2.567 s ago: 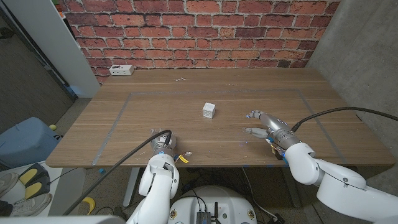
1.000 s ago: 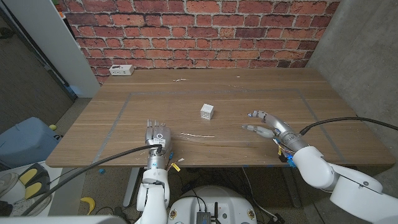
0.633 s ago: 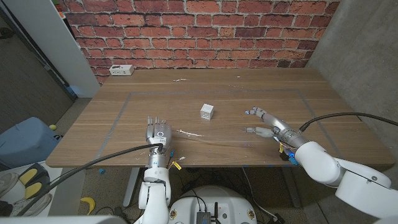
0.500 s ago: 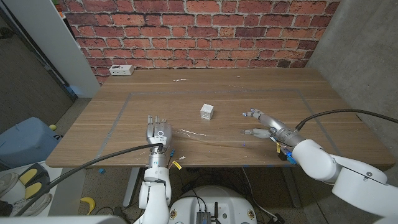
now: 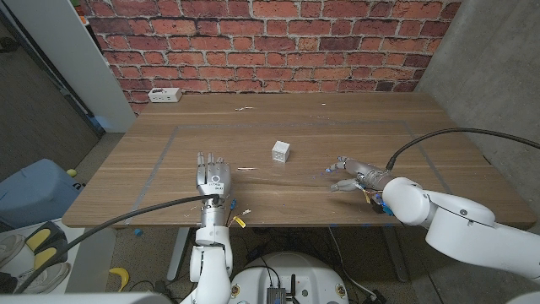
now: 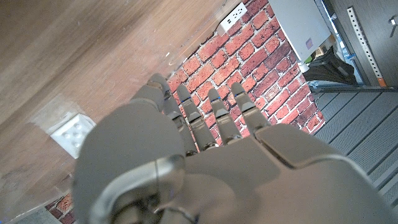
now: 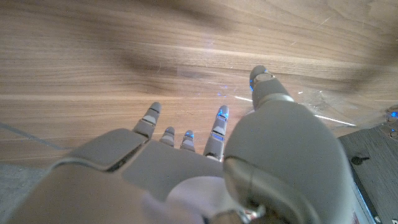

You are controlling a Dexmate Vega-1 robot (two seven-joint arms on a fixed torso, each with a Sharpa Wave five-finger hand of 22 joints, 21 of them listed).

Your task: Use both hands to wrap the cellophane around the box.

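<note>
A small white box (image 5: 283, 151) stands upright in the middle of the wooden table (image 5: 380, 127); the left wrist view shows it as a blurred white cube (image 6: 71, 132) past my fingers. A clear cellophane sheet (image 5: 278, 181) lies flat on the wood in front of the box, showing mostly as glints. My left hand (image 5: 212, 173) stands at the sheet's left end, partly closed and most likely holding its edge. My right hand (image 5: 351, 173) is low at the sheet's right end, fingers spread and pointing left; whether the fingertips (image 7: 219, 115) touch the film is unclear.
A white power strip (image 5: 164, 95) lies at the table's back left corner, also seen in the left wrist view (image 6: 234, 14). Grey tape lines (image 5: 164, 152) mark a rectangle on the wood. Black cables trail from the left arm over the front edge and from the right arm off to the right.
My left hand has come up from the front edge onto the table, fingers now partly closed. My right hand has dropped lower and shifted slightly left toward the sheet. The box stayed put.
</note>
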